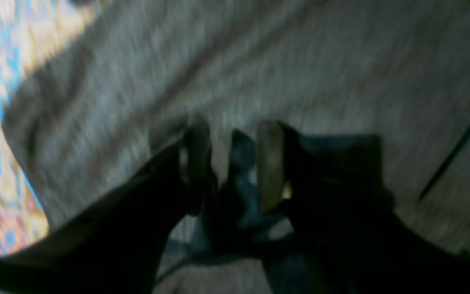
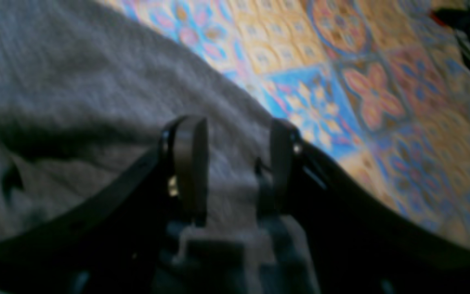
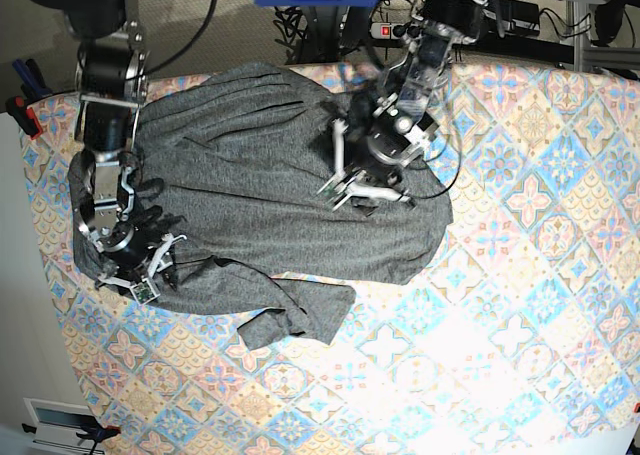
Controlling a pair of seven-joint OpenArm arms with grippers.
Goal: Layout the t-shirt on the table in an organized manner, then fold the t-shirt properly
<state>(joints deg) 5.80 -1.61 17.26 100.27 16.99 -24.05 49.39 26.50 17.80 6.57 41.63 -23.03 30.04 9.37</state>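
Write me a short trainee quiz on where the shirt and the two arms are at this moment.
1. True or false: the t-shirt already lies folded into a neat rectangle.
2. In the base view, the left pincer is over: A) the shirt's fabric; B) bare patterned cloth; C) the floor.
3. Fill in: in the base view, the right pincer is at the shirt's ___ edge.
Key: 1 false; 2 A; 3 left.
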